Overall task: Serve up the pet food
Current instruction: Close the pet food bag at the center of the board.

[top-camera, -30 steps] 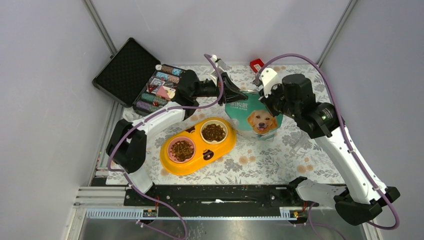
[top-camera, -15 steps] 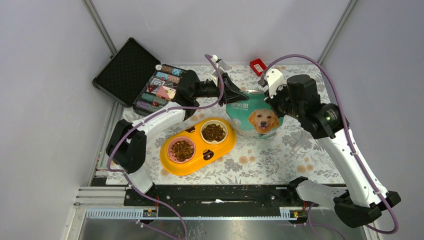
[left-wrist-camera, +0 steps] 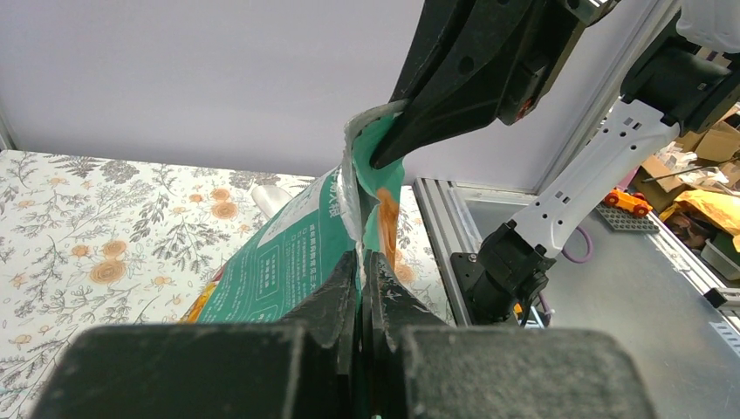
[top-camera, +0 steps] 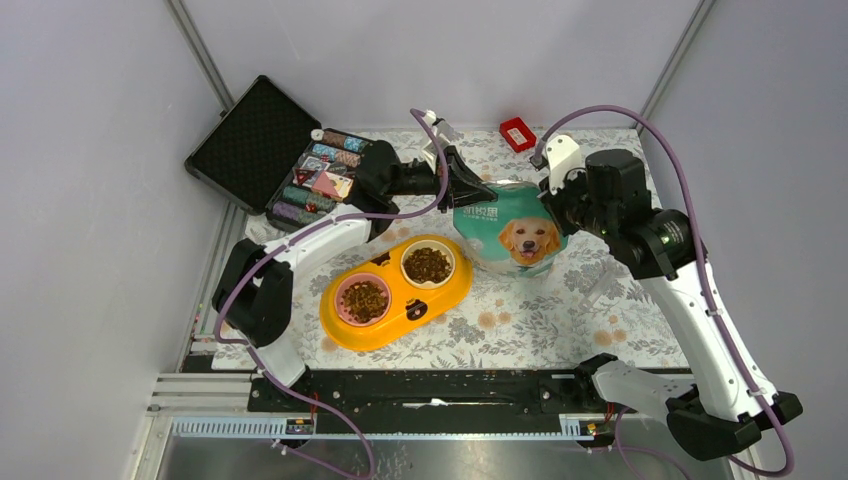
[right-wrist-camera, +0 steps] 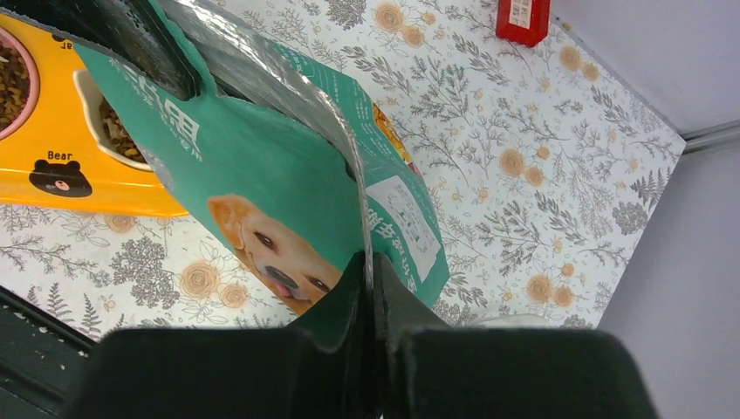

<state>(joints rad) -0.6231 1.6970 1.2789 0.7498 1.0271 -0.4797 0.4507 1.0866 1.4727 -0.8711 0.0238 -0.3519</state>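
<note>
Two bowls in the orange feeder already hold pet food. Brown kibble fills both the pink bowl on the left and the white bowl on the right, so the serving itself looks done. The pouch is upright just behind and to the right of the feeder, with its dog picture facing the arms. Its mouth is not tipped over either bowl. The left hand is clamped on the left end of the pouch's top edge, its two sides pressed together on the foil. The right hand pinches the right end in the same way, and the top edge runs between them. Whether the pouch's base rests on the desk is not clear. What seems left is to stand the pouch down securely, perhaps close its mouth, and let go.
</note>
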